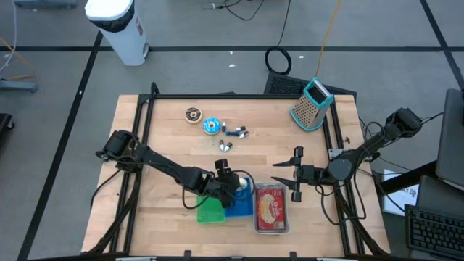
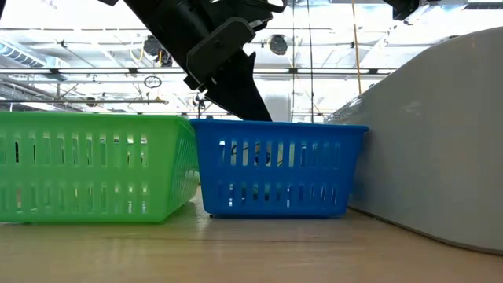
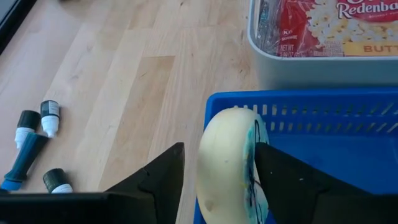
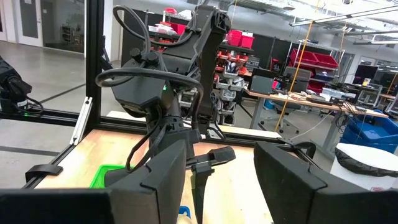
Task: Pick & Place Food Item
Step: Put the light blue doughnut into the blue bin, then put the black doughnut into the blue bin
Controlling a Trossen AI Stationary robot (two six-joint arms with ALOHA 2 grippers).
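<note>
We count two baskets, one green basket (image 1: 211,211) and one blue basket (image 1: 242,205). We see one grey tray (image 1: 271,228) holding one popcorn packet (image 1: 270,205), one pale round food item (image 3: 227,158), one box grater (image 1: 311,106), several small dropper bottles (image 3: 50,118), and two robot arms.
</note>
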